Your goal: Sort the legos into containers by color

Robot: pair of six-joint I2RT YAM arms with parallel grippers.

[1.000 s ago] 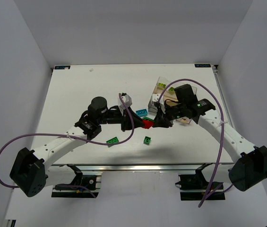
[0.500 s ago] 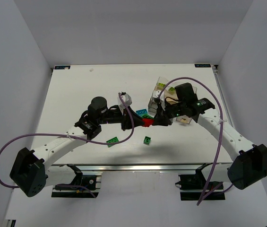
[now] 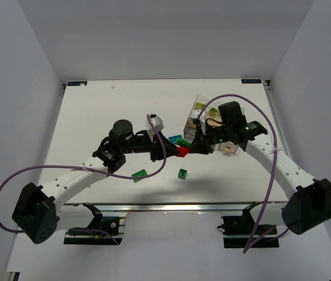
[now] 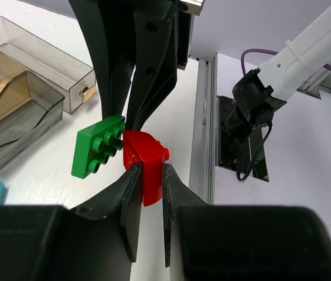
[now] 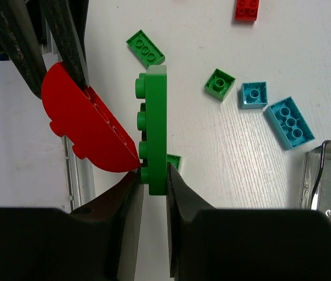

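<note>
While left pincer (image 4: 147, 175) clamps red lego (image 4: 144, 153), right (image 5: 153, 178) clamps green lego (image 5: 156, 117).

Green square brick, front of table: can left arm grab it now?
Probably not yet: the left gripper is shut on the red piece. The green square brick lies close by, unobstructed, so reach looks fine.

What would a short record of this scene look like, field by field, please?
Left claw: shut on red brick
Right claw: shut on green brick
Contact: the two held bricks touch along one edge, above the table
Loose on table: blue bricks, among others
Clear boxes: beside the right arm
</note>
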